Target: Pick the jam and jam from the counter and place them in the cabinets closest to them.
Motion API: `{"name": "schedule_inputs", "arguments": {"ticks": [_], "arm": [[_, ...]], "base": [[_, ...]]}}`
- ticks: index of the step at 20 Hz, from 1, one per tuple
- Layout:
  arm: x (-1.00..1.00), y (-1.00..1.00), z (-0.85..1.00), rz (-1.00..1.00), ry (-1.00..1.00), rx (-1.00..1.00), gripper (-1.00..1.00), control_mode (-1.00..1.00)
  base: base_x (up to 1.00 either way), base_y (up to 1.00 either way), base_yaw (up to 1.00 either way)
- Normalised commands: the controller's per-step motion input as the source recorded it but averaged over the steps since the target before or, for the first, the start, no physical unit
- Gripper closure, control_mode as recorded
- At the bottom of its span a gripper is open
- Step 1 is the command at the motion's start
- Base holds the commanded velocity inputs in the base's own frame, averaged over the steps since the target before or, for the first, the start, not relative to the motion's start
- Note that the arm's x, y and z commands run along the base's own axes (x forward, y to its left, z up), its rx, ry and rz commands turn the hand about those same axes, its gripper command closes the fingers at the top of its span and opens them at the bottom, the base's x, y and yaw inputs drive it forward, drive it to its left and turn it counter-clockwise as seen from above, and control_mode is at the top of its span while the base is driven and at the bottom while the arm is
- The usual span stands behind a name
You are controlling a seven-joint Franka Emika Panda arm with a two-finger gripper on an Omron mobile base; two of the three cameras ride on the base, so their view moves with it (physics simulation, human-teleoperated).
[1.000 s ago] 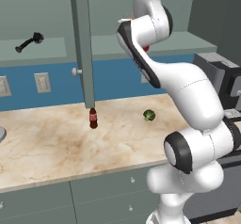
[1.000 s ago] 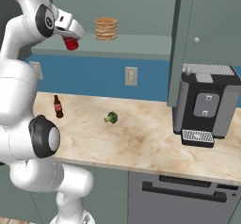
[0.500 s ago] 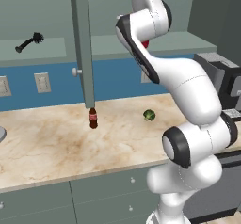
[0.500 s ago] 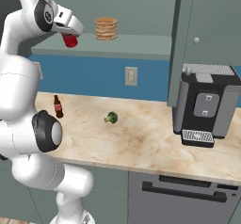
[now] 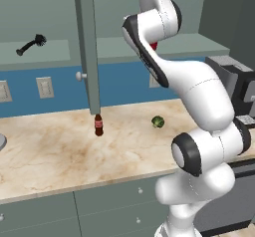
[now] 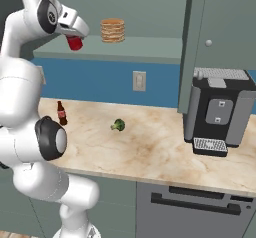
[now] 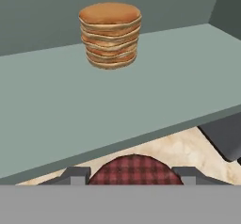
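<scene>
red jam jar (image 7: 135, 171) cut off below, tool (image 7: 132, 176) fingertips cropped

dark red jam jar (image 6: 75, 43) with a red-and-dark checked lid (image 7: 135, 170). golden-brown layered pancake stack (image 7: 110, 35) on a pale grey-green shelf (image 7: 56, 105). beige-and-tan marbled tabletop (image 5: 60, 151). brown bottle (image 5: 98, 125), red label. small green leafy ball (image 6: 118, 125). blue back wall (image 6: 110, 77). black-and-grey coffee machine (image 6: 217, 112).
</scene>
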Motion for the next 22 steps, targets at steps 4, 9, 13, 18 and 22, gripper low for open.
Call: {"name": "schedule_inputs", "arguments": {"ticks": [4, 9, 13, 18, 22], "arm": [[0.19, 0.0, -0.13, 0.0, 0.0, 0.0, 1.0, -1.0], [0.45, 0.04, 0.0, 0.0, 0.01, 0.0, 1.0, -1.0], [0.61, 0.11, 0.0, -0.02, 0.02, 0.0, 1.0, -1.0], [0.59, 0.23, 0.0, -0.02, 0.04, 0.01, 1.0, -1.0], [0.57, 0.31, 0.0, -0.02, 0.02, 0.04, 1.0, -1.0]], "base": [[0.0, 0.0, 0.0], [0.0, 0.0, 0.0], [0.0, 0.0, 0.0], [0.0, 0.0, 0.0], [0.0, 0.0, 0.0]]}}
